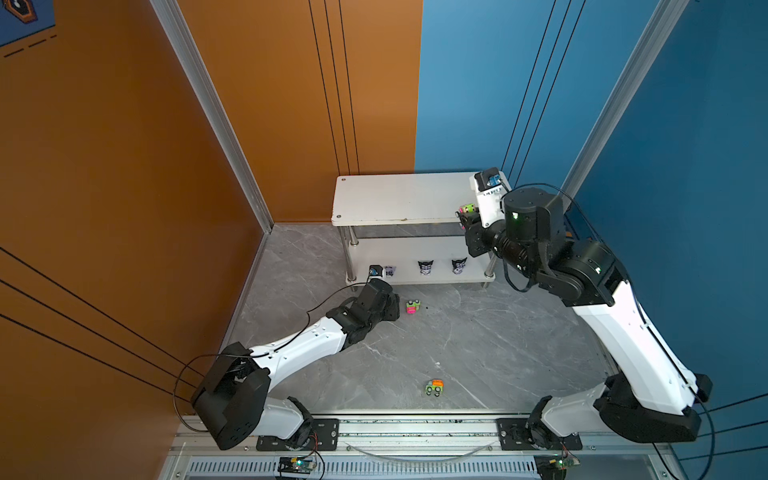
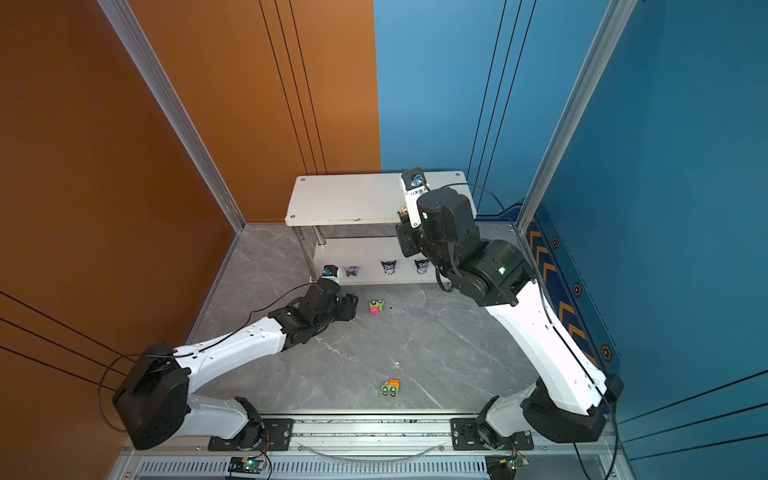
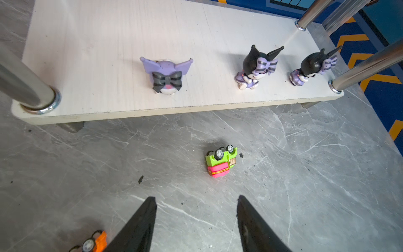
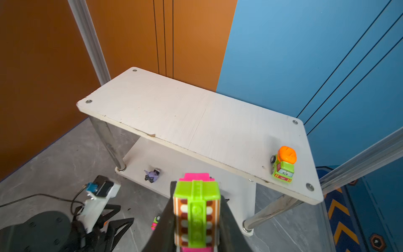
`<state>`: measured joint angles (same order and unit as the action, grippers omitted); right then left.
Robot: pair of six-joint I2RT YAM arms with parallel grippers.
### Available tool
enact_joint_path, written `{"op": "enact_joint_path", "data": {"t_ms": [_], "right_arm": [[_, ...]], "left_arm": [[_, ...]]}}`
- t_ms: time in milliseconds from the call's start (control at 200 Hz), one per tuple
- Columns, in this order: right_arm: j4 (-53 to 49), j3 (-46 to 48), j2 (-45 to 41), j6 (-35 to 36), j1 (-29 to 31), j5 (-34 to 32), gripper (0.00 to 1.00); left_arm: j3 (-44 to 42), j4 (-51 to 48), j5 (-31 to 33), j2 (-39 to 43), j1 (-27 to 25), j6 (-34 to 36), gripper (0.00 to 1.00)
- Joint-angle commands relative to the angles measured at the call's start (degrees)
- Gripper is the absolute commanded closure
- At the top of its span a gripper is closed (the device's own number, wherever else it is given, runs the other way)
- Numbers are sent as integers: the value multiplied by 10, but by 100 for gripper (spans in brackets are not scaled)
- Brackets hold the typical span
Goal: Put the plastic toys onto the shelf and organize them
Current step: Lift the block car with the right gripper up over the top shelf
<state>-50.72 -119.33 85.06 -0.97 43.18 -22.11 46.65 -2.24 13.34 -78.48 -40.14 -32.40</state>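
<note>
I am working over a grey marbled tabletop (image 1: 478, 340) boxed in by orange and blue walls, with the shelf (image 1: 399, 195) standing at the back.

My right claw (image 4: 197, 192) is pinching a green-and-pink truck (image 4: 196, 209) across its flanks. I am holding it just off the front edge of the top board, near the end where a green-and-orange mixer truck (image 4: 283, 163) is already sitting. The held truck's long axis is lying along my fingers, with its pink end leading toward the shelf and a ribbed green strip facing my wrist.

I am judging these toys to be light, hard and smooth. The flat sides are the place to squeeze, since the wheels would roll under a pad and the rounded drums would slip.

My left claw (image 3: 195, 197) is hanging spread and empty, low over the tabletop and facing another green-and-pink truck (image 3: 221, 161). That one is lying tipped over, with its wheels turned toward the shelf, its pink drum toward me and its length running roughly along the shelf's front edge. It will need righting.

An orange car (image 3: 96, 242) is peeking in beside my left finger. A green-and-orange truck (image 1: 434, 387) is waiting near the front rail. Three figurines (image 3: 166, 75) are standing in a row on the lower board.
</note>
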Motion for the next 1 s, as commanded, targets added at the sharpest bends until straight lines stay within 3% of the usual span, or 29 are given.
{"op": "enact_joint_path", "data": {"t_ms": [0, 230, 451, 646, 996], "right_arm": [[-33, -51, 68, 34, -24, -41, 87], [-44, -153, 166, 43, -78, -47, 87], [-63, -198, 215, -1, -124, 14, 87], [-78, -204, 228, -49, -137, 69, 85], [-98, -204, 250, -102, -142, 94, 84]], "left_arm": [[-12, -25, 19, 25, -1, 3, 39], [-23, -36, 37, 53, -3, 1, 39], [-21, -39, 41, 49, -3, -1, 39], [-14, -41, 41, 39, -3, -1, 39], [-13, -41, 43, 31, -3, -1, 39]]}}
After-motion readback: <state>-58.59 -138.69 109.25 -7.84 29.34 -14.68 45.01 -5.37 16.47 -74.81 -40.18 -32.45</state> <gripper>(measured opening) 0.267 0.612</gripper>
